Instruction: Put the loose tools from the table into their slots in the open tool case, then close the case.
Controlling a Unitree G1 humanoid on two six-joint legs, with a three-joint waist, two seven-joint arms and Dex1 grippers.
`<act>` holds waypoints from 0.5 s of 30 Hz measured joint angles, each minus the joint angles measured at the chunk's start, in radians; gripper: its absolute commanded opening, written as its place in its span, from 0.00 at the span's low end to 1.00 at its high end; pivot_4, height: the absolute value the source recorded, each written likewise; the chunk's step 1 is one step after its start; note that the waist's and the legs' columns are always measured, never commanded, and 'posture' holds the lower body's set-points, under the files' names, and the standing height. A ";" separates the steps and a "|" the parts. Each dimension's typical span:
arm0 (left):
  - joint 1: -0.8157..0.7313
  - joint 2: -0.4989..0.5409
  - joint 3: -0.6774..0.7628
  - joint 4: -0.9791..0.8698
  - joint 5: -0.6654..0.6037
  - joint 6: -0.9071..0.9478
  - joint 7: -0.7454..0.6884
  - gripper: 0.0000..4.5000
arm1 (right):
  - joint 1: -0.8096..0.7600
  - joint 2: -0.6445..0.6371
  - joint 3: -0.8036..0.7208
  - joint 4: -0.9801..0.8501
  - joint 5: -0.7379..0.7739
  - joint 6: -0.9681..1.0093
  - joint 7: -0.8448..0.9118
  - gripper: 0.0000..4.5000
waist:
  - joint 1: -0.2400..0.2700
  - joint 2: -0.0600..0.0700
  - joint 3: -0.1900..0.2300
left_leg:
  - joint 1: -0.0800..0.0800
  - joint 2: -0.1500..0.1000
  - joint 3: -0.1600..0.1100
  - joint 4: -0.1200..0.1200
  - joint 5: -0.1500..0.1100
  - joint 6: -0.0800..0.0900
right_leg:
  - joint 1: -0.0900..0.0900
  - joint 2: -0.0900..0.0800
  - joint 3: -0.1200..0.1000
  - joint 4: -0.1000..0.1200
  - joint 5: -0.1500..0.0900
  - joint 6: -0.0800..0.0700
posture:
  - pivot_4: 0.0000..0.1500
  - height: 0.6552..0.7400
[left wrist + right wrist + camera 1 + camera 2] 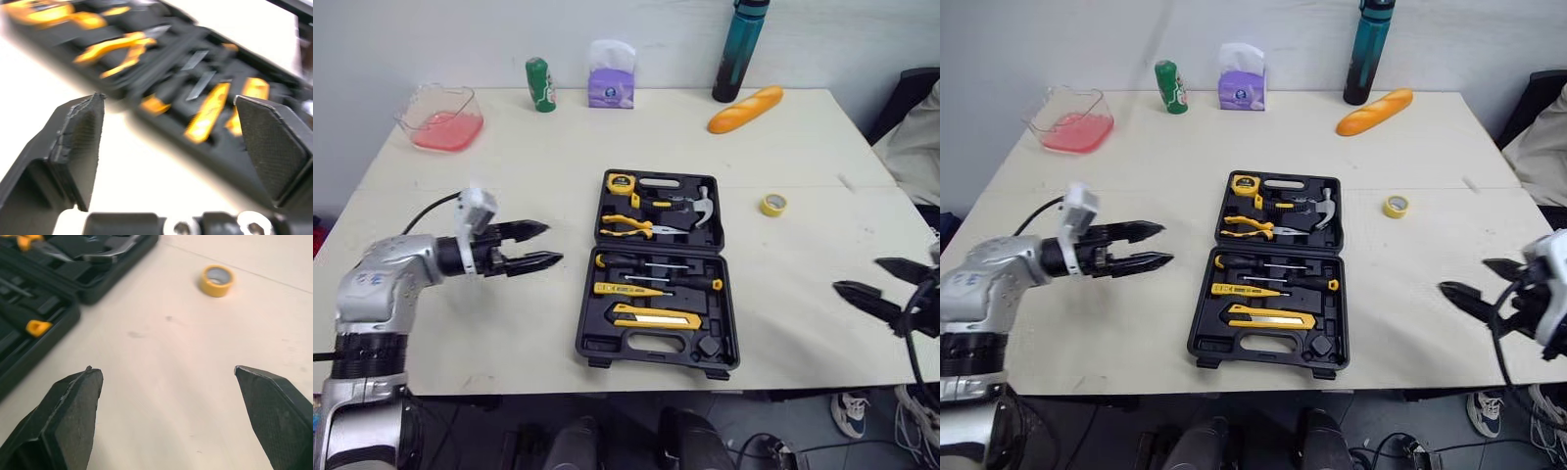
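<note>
A cream table (509, 323) stands against a white wall, with a teal bottle (740, 49), a bread loaf (745, 109), a purple tissue pack (611, 75), a green can (540, 84) and a clear tub of pink liquid (440, 117) along its far side. In the head views the tool case (597, 345) lies open and flat in the middle. A tape measure (622, 182), pliers (626, 225) and a hammer (703, 208) sit in the far half, and screwdrivers (646, 264) and a yellow utility knife (656, 318) in the near half. The only small item loose near it is a yellow tape roll (773, 204), on the table just off the case's far right corner. The left gripper (551, 243) hovers near the case's left side, jaws parted and empty. The right gripper (859, 275) hangs at the table's right edge, well apart from the case, also spread and holding nothing. The left wrist view looks between its wide-set pads (83, 142) at the blurred case and its yellow handles. The right wrist view shows the case corner (49, 308) and the tape roll (216, 280) beyond open fingers (68, 416) over bare table. The packing looks largely finished. What is left is settling whether the roll belongs inside, then folding the case shut.
</note>
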 measured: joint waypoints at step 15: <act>-0.018 0.041 -0.002 -0.062 -0.031 -0.005 0.024 0.99 | -0.351 -0.109 0.198 0.278 -0.120 -0.054 0.042 1.00 | -0.013 0.002 0.002 | 0.001 0.001 0.007 0.002 -0.001 -0.002 | -0.003 0.000 0.004 0.005 0.000 0.000 | 1.00 0.99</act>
